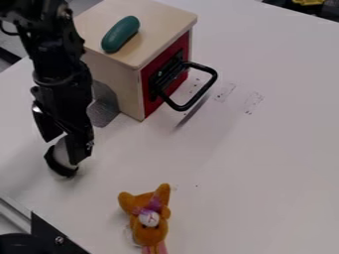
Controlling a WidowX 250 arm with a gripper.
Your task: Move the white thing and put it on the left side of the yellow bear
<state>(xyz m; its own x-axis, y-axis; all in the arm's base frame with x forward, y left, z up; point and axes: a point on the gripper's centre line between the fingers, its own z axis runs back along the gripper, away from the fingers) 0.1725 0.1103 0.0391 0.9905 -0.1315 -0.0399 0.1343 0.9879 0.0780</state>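
White bench (pixel 255 161) supports the work. We see the claw (pixel 67 158) holding the white thing (pixel 62 151); from the claw, the bear (pixel 147 218) lies apart, toward the view's lower right.

The black gripper (pixel 66 147) hangs down at the left of the frame, right at a white thing (pixel 62 155) with a black lower edge. At the lower centre lies the orange-yellow bear (pixel 149 218), purple and white patches on it. At the upper left stands a pale wooden box (pixel 111 67) with a red front and black handle (pixel 210 82), a green oblong thing (pixel 120 34) resting on top. Dark smudges mark the white table (pixel 258 154) beside it.
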